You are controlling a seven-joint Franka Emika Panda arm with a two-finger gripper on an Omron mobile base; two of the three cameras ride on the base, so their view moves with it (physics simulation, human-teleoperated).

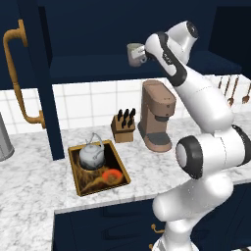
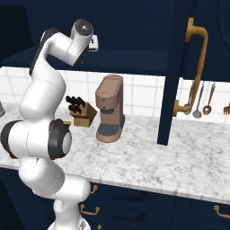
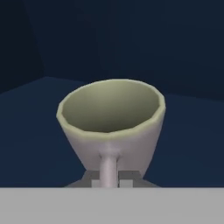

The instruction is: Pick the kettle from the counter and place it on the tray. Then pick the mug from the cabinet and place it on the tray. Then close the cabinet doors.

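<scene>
Mug [image 3: 111, 127] upright in cabinet [image 1: 122, 66], handle toward gripper [image 3: 109, 177] pinching it

kettle [image 1: 92, 155]: you have 1
mug [image 1: 134, 54]: you have 1
tray [image 1: 77, 185]: 1
coffee machine [image 1: 157, 115]: 1
knife block [image 1: 123, 125]: 1
open cabinet doors [image 1: 29, 73]: 2 in your views
</scene>
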